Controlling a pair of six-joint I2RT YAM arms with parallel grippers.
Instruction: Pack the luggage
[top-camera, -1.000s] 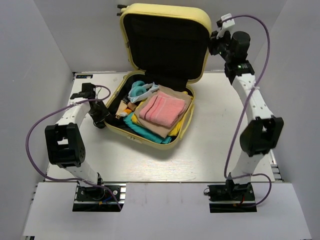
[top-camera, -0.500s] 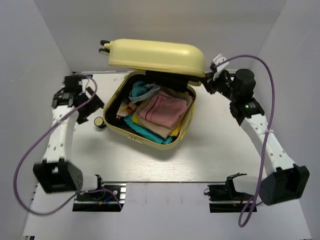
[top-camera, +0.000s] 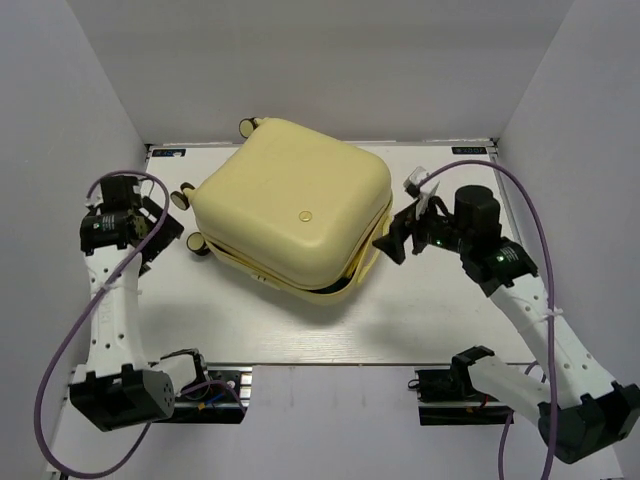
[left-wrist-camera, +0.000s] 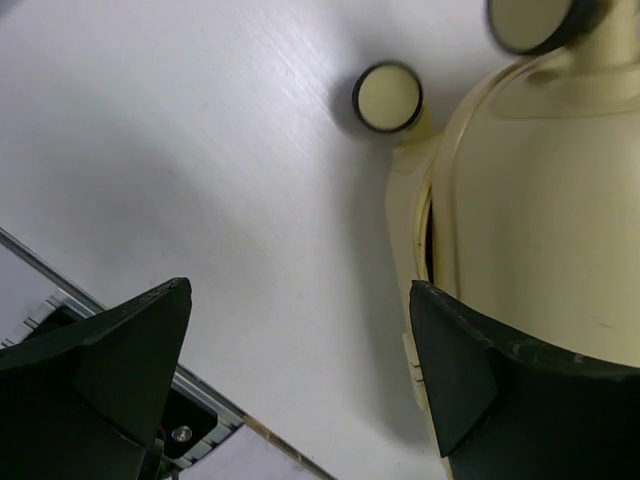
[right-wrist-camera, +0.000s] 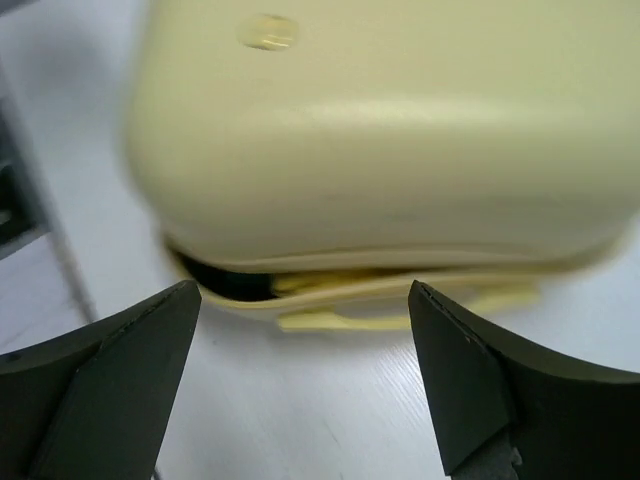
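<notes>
The luggage (top-camera: 290, 210), a pale yellow hard-shell case, lies on the table with its lid down. A narrow gap stays open along its near right edge, where dark lining and a bit of yellow cloth (right-wrist-camera: 300, 285) show. My left gripper (top-camera: 163, 226) hovers open just left of the case, near its caster wheels (top-camera: 182, 197). In the left wrist view the left gripper (left-wrist-camera: 300, 350) holds nothing, with the luggage (left-wrist-camera: 530, 200) and one wheel (left-wrist-camera: 387, 97) ahead. My right gripper (top-camera: 396, 232) stands open just off the case's right corner. The right gripper (right-wrist-camera: 305, 340) is empty, facing the luggage (right-wrist-camera: 400, 130).
White walls close in the table (top-camera: 440, 300) on the left, back and right. A metal rail (left-wrist-camera: 200, 410) runs along the table's left edge. The arm bases (top-camera: 195, 385) sit at the near edge, with purple cables looping off both arms.
The lid has come down from upright onto the case, hiding the clothes. Both arms have drawn back beside the case. Both grippers have opened.
</notes>
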